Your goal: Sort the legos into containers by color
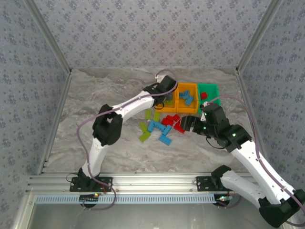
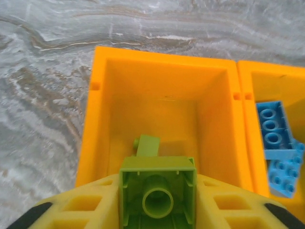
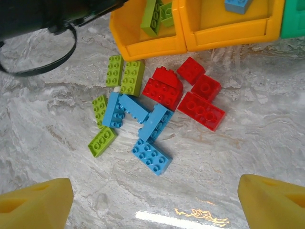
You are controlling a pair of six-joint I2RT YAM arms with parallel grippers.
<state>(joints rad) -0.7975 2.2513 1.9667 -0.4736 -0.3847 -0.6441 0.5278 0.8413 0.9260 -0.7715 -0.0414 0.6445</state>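
My left gripper (image 2: 157, 210) is shut on a lime green lego (image 2: 157, 191) and holds it over the left orange container (image 2: 97, 143), where another green lego (image 2: 147, 145) lies. The second orange container (image 2: 248, 143) holds light blue legos (image 2: 274, 129). A red lego (image 1: 204, 96) sits in the green container (image 1: 212, 89). My right gripper (image 3: 153, 205) hangs open above the table, just right of a loose pile: blue legos (image 3: 151, 156), red legos (image 3: 201, 110) and green legos (image 3: 102, 141). From above, that right gripper (image 1: 188, 125) is beside the pile's right edge.
The three containers stand in a row at the back right, touching each other. The left arm's black cable (image 3: 43, 67) loops down near the pile's left side. Bare marble table (image 1: 95, 100) stretches to the left. Patterned walls enclose the table; a metal rail (image 1: 152, 182) runs along the near edge.
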